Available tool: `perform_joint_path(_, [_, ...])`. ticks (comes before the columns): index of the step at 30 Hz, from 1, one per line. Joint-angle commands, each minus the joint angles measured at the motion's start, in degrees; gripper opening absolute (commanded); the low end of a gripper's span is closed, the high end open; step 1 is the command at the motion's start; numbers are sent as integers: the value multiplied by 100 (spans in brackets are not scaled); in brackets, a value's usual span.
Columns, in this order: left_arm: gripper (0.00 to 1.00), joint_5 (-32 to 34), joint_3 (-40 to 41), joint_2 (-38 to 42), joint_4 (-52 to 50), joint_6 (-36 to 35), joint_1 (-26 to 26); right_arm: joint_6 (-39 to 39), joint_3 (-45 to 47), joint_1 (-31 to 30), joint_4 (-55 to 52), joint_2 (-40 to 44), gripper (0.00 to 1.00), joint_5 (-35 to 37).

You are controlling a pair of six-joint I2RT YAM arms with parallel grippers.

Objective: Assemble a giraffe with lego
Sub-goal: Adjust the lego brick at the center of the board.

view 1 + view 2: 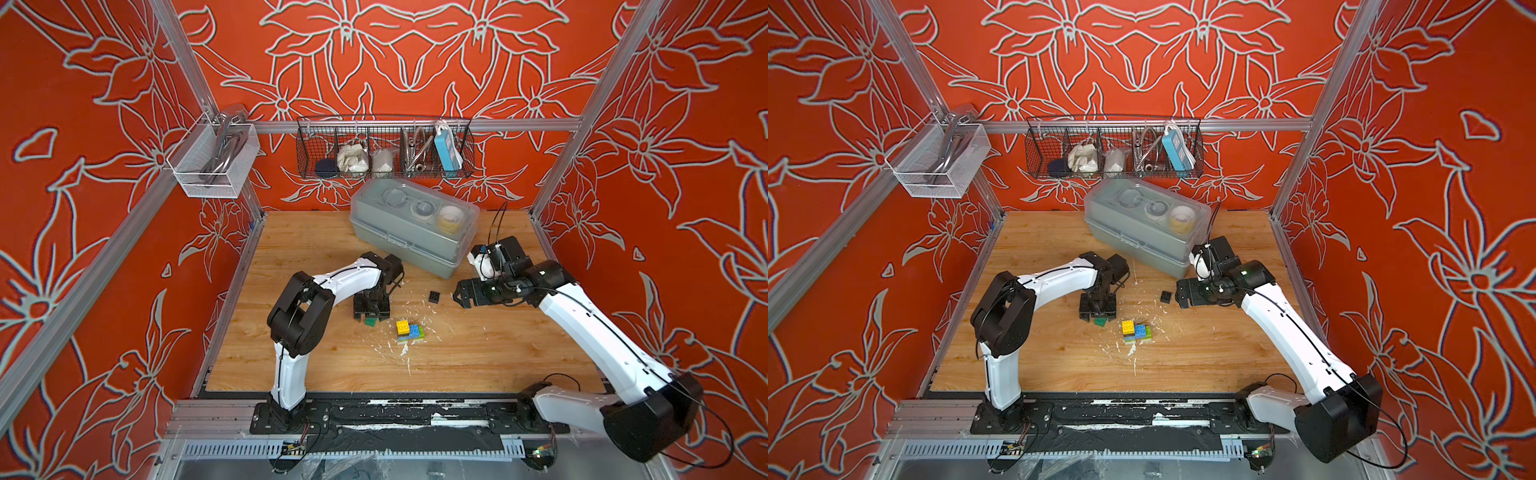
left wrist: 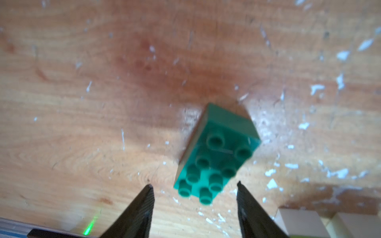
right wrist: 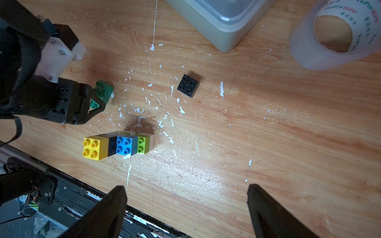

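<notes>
**While the dark green brick waits ahead of the open jaws**

Though the left gripper (image 2: 194, 184) is down at the counter (image 1: 478, 353), its jaws stand partly open and hold nothing. In the left wrist view the two tips flank the near end of the dark green brick (image 2: 216, 152) without touching it. The brick's long axis runs away from the jaws, a little skewed, so they would close across its narrow width. That lengthwise lie is what I judge the coming grasp turns on: a short advance, then a squeeze.

The brick sits just beside the partly built giraffe (image 1: 409, 330), on the left arm's side, which makes that arm plainly the nearer one. The right gripper (image 1: 457, 297) hangs beyond the giraffe with its jaws wide and empty, near the loose black square brick (image 1: 434, 296).

In both top views the left gripper covers most of the green brick (image 1: 1100, 321); only the left wrist view shows the gap at the tips. The right wrist view best shows the giraffe's (image 3: 119, 144) studs facing up, in yellow, blue and lime. The green brick lies flat, its studs facing up.
</notes>
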State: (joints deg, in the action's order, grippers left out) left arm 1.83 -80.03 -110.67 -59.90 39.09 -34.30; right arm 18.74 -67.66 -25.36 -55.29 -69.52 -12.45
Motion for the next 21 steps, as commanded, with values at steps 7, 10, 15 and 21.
perform_joint_path(7, [63,-43,149,252,59,292,-15,-13,112,32,62,131,96,-170])
perform_joint_path(10, [63,-149,260,78,217,300,-15,7,130,32,66,163,96,-154])
perform_joint_path(15, [63,158,327,-54,248,318,23,-4,92,34,15,201,96,-118])
perform_joint_path(21, [63,333,444,-20,286,248,165,-44,15,32,-50,210,96,-74])
